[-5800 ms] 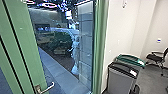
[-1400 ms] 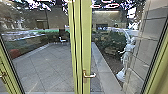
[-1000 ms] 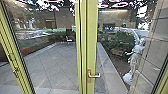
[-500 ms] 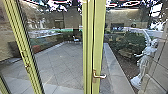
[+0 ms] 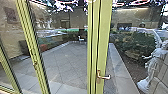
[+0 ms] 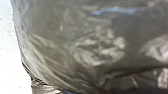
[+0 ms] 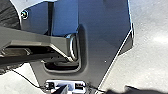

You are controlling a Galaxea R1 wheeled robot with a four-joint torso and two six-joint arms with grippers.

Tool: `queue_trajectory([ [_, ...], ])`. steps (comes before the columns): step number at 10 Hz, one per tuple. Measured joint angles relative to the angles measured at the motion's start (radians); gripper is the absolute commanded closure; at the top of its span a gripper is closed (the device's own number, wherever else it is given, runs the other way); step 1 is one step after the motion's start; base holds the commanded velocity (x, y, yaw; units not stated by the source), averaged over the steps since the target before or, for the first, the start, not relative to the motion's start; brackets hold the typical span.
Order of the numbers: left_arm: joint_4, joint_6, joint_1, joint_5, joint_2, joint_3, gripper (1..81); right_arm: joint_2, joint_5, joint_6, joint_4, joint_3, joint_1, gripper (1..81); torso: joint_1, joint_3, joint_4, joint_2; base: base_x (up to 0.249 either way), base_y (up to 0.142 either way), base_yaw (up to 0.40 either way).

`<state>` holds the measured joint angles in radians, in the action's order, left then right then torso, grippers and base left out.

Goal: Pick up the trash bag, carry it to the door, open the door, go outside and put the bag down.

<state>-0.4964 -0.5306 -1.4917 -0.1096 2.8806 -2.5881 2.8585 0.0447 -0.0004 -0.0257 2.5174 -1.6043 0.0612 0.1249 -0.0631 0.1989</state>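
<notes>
Turning left, the robot now squares up more to the glass door [image 5: 104, 37]. The trash bag [image 6: 100, 45] bulges by its left wrist; how it's gripped, I can't tell. Swinging close could snag it on the handle [image 5: 104, 77].

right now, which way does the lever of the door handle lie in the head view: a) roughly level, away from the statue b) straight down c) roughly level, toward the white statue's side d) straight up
c, since the lever sticks out sideways from the yellow-green door frame toward the side where the white statue stands.
</notes>
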Motion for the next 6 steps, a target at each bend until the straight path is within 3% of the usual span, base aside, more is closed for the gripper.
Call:
queue_trajectory([
  [2, 0.001, 0.0, 0.001, -0.001, 0.002, -0.006, 81.1, 0.001, 0.001, 0.0, 0.0, 0.0, 0.0, 1.0, 0.0, 0.0, 0.0, 0.0, 0.0, 0.0, 0.117],
  [6, 0.003, 0.0, -0.002, -0.004, 0.009, -0.007, 81.1, 0.007, 0.001, 0.0, 0.0, 0.014, 0.003, 1.0, 0.0, 0.0, 0.0, 0.0, 0.0, 0.0, 0.0],
])
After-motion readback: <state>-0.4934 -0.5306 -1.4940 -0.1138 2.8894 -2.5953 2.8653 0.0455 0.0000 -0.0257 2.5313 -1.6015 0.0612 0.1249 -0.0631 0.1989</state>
